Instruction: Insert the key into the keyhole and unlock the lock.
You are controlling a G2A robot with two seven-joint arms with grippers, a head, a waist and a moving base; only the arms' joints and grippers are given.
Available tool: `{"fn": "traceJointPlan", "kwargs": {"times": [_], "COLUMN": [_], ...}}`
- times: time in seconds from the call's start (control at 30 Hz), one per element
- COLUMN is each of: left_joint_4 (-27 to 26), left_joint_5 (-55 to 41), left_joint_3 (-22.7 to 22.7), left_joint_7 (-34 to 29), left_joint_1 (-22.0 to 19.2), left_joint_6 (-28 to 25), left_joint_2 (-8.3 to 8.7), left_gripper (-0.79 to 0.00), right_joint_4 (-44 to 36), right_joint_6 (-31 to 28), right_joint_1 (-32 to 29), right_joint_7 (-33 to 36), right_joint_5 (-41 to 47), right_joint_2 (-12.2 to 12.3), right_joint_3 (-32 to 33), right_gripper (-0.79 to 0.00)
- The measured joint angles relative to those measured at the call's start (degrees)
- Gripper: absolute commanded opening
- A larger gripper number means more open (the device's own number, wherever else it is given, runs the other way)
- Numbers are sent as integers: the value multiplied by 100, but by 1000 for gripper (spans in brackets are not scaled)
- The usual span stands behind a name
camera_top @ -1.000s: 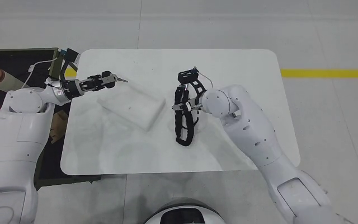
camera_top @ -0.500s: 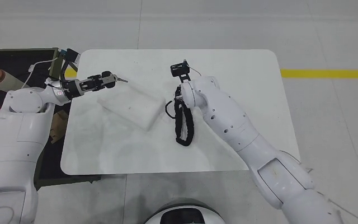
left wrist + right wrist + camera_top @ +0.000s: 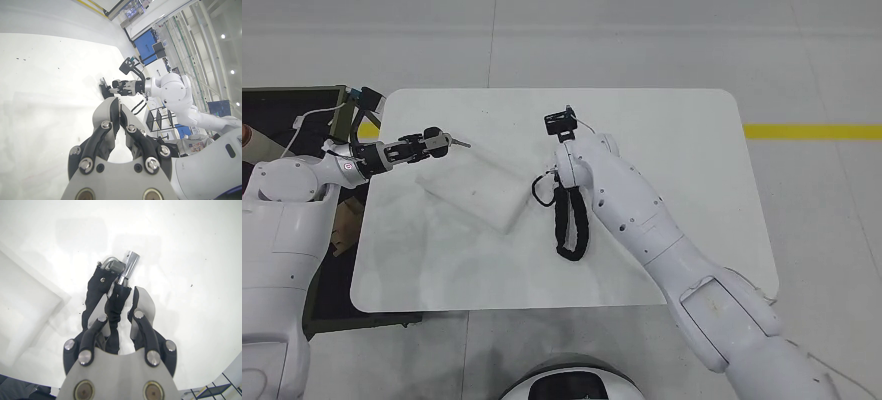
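The left gripper (image 3: 119,103) pinches the key (image 3: 458,143) in narrow jaws; the right gripper (image 3: 121,301), jaws part open, straddles the sleeved lock (image 3: 130,264). Next, probably: steady it for insertion.

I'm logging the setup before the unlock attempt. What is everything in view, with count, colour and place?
flat rectangular foam pad: one, white, on the table's left half
fabric-sleeved chain lock: one, black, mid-table, beside the pad
cylindrical metal lock body: one, chrome, at the chain's end
small metal key: one, silvery, pinched in the left claw
rounded-corner table: one, white, under everything
floor stripe: one, yellow, right of the table
left claw: one, grey and black, shut on the key
right claw: one, grey and black, open, straddling the chain's sleeve
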Motion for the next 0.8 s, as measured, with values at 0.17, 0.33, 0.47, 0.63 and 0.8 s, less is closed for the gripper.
{"fn": "traceJointPlan", "kwargs": {"times": [0.17, 0.33, 0.47, 0.63, 0.8], "left_joint_4": [0, 0, 0, 0, 0], "left_joint_5": [0, 0, 0, 0, 0], "left_joint_3": [0, 0, 0, 0, 0], "left_joint_7": [0, 0, 0, 0, 0], "left_joint_1": [0, 0, 0, 0, 0], "left_joint_6": [0, 0, 0, 0, 0], "left_joint_2": [0, 0, 0, 0, 0], "left_gripper": [-785, -785, -785, -785, -785], "right_joint_4": [380, 633, 749, 851, 556], "right_joint_6": [-88, -217, -293, -325, -791], "right_joint_1": [42, 73, 68, 34, -123], "right_joint_7": [-8, -21, -67, -145, -634], "right_joint_5": [-331, -540, -711, -960, -731], "right_joint_2": [-208, -382, -497, -615, -622], "right_joint_3": [144, 372, 549, 809, 1313], "right_gripper": [-462, -477, -785, -785, -785]}}
